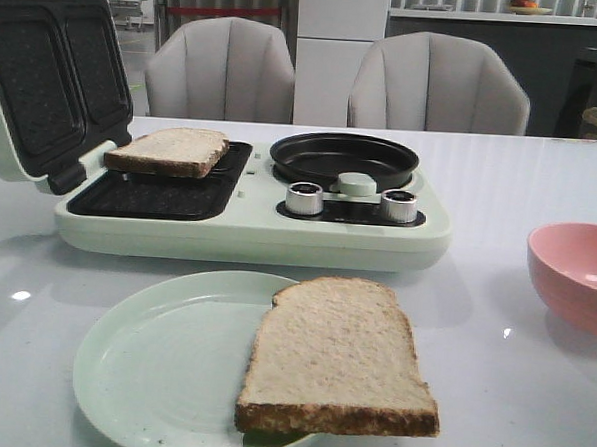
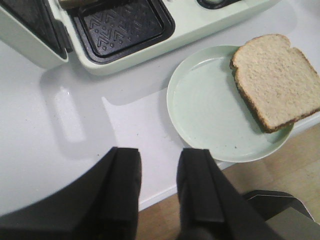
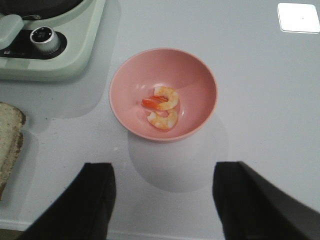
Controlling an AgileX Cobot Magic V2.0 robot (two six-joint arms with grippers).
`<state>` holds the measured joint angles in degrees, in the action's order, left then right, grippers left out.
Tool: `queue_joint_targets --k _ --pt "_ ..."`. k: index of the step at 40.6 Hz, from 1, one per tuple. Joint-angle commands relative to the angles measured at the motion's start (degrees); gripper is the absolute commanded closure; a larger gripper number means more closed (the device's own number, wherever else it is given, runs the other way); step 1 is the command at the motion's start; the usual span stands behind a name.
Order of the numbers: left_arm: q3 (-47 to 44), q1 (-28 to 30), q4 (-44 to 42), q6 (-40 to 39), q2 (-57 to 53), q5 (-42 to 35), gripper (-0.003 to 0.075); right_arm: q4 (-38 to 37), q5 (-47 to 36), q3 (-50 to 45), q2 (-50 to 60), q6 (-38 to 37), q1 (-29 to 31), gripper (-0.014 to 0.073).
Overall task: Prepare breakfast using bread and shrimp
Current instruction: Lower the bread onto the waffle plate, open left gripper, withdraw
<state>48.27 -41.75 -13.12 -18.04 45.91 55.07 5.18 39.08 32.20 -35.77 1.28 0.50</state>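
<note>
above table, both grippers (image 2: 157, 187) (image 3: 162, 200) open, empty

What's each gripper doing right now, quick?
Left gripper: open, empty, above the table edge near the plate.
Right gripper: open, empty, in front of the pink bowl.

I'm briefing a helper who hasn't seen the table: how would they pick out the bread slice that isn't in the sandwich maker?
Start at the pale green sandwich maker at mid-table. Directly in front of it sits a round pale green plate. The bread slice lies on the plate's right side, overhanging the rim; the other slice rests in the machine's grill tray.
</note>
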Motion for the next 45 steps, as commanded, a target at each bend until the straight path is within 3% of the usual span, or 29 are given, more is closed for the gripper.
queue_joint_targets --k 1,18,36,45 --pt "-2.73 -0.45 -0.51 -0.18 -5.2 -4.22 0.0456 0.1 -3.78 2.02 -0.45 0.24 0.39 0.0067" --pt "-13.51 -0.45 1.81 -0.18 -21.86 -3.85 0.0456 0.1 -3.78 2.02 -0.45 0.24 0.39 0.0067" --pt "-13.61 -0.45 1.8 -0.18 -23.22 -2.16 0.0456 0.4 -5.07 1.67 -0.45 0.24 0.39 0.0067" --pt "-13.61 -0.45 1.8 -0.18 -23.22 -2.16 0.0456 13.59 -0.04 -0.83 -1.81 1.86 0.06 0.0073"
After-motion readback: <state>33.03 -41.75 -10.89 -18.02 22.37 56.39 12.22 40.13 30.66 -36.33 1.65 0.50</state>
